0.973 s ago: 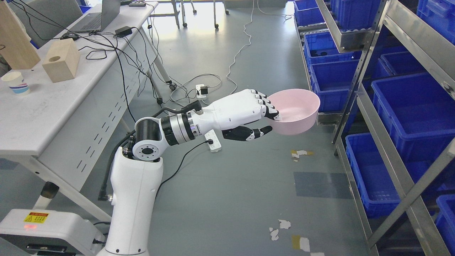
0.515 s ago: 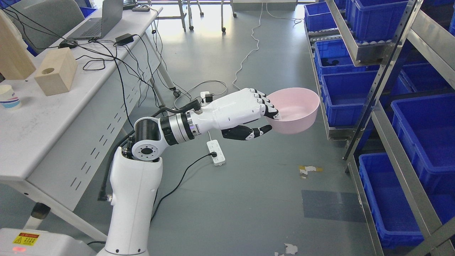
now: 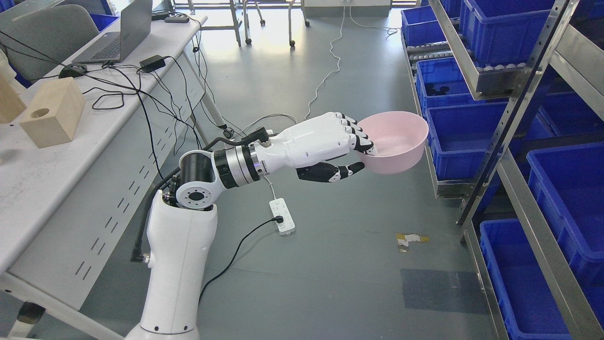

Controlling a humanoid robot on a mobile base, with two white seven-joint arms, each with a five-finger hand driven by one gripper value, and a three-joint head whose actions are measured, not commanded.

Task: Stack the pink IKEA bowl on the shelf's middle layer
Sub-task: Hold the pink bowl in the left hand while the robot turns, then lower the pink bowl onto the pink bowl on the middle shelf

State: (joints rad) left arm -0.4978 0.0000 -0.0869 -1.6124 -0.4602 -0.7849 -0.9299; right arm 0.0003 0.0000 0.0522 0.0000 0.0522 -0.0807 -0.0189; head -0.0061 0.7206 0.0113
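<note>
My left hand (image 3: 356,153) holds a pink bowl (image 3: 396,141) by its near rim, fingers over the edge and thumb under the wall. The bowl is upright and empty, held in the air above the floor. It hangs just left of the metal shelf (image 3: 509,113) that runs along the right side, close to the blue bins (image 3: 460,137) on its lower tiers. The left arm reaches out from the lower left. The right arm does not show.
A white table (image 3: 71,156) stands at the left with a wooden block (image 3: 52,113), a laptop (image 3: 120,35) and cables. A power strip (image 3: 281,216) and cords lie on the grey floor below my arm. Blue bins fill the shelf tiers.
The whole picture has shifted as the camera moved, with the shelf now slightly farther from the bowl. The hand keeps the same hold on the bowl, raised a little.
</note>
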